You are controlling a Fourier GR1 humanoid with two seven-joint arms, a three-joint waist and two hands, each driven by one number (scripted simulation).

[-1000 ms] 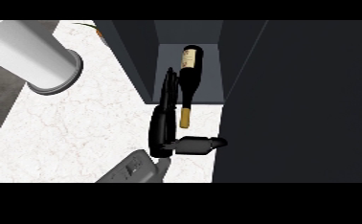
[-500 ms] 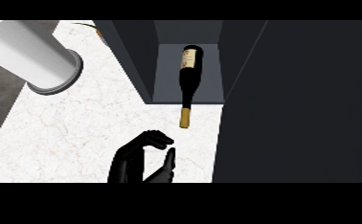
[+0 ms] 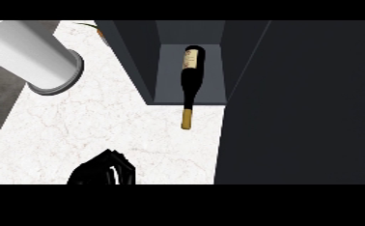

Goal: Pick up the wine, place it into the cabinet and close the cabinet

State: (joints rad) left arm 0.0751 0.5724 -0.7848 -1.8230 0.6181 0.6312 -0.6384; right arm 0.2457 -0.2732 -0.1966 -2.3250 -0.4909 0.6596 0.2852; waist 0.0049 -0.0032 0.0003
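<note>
The wine (image 3: 189,77) lies in the cabinet (image 3: 135,61), base inward, neck poking out over the worktop (image 3: 107,119). Its long axis points back towards the hand (image 3: 103,172) low in view, curled, holding nothing. The door (image 3: 292,104) stands open alongside.

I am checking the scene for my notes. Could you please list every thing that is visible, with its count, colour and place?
wine bottle: one, dark with gold neck, lying in the cabinet, neck sticking out over the counter
cabinet: one, dark grey, open, upper middle
cabinet door: one, dark, at the right
counter: one, white marble
cylinder: one, grey-white, upper left
hand: one, black, lower edge; which hand, cannot tell
</note>
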